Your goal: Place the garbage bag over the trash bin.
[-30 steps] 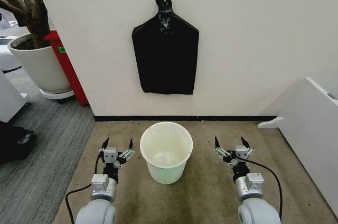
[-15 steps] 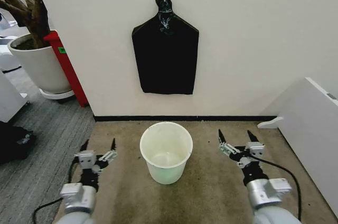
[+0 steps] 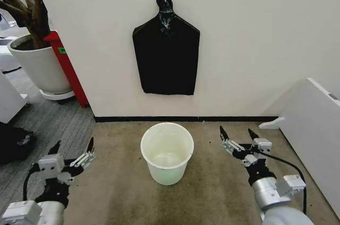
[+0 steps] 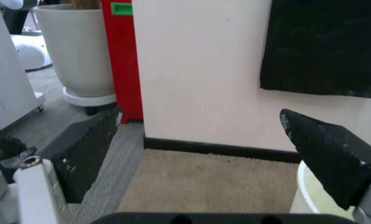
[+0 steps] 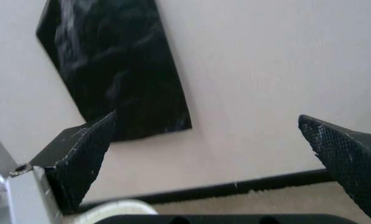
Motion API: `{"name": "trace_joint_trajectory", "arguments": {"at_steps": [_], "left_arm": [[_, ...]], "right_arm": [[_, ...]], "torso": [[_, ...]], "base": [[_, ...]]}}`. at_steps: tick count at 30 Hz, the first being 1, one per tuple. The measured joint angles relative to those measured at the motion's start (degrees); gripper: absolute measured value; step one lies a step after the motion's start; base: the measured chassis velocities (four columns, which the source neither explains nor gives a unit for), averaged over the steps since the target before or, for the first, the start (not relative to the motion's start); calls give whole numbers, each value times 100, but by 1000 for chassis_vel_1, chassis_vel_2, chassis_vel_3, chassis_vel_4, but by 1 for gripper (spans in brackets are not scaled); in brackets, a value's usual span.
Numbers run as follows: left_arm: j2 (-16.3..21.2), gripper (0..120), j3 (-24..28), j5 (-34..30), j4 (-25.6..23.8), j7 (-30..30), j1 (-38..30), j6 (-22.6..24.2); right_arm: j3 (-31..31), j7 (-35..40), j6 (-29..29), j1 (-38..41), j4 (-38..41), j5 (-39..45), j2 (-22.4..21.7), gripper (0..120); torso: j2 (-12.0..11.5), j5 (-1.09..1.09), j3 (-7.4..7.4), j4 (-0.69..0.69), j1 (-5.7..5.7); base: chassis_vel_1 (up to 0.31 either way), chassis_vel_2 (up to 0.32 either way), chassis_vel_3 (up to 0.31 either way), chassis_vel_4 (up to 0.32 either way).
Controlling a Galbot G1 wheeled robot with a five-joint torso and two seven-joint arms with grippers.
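Both grippers, left (image 3: 70,150) and right (image 3: 238,138), hover open-fingered beside the bin (image 3: 167,152); fetching the bag (image 3: 166,50) off the wall seems next.

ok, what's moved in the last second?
Both arms swung outward from the trash bin. The left pincer went far left and higher, toward the grey carpet edge; the right pincer shifted slightly right. Both remain open and empty; nothing was grasped or released. The bin and the black bundle hanging on the wall stayed put.
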Motion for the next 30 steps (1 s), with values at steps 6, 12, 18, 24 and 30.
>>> {"name": "trace_joint_trajectory", "arguments": {"at_steps": [6,12,18,24,30], "left_arm": [[63,100,-10,-65,12,10,39,9],[386,100,-13,-308,30,175,172,23],[402,100,-13,-330,40,187,181,24],[370,100,-36,-503,45,187,328,-32],[361,100,-43,-533,49,187,351,-52]], "right_arm": [[-118,646,-200,605,42,1567,-509,100],[-342,852,-286,1089,-156,2623,-877,100],[-794,809,-53,1701,-507,3596,-987,100],[-1586,832,268,2842,-1067,4430,-1053,100],[-2136,1065,358,3999,-1739,4967,-936,100]], "torso": [[0,1,0,0,0],[0,0,0,-1,0],[0,0,0,-1,0],[0,0,0,1,0],[0,-1,1,-1,1]], "base": [[0,0,0,0],[0,0,0,0],[0,0,0,0],[0,0,0,0],[0,0,0,0]]}}
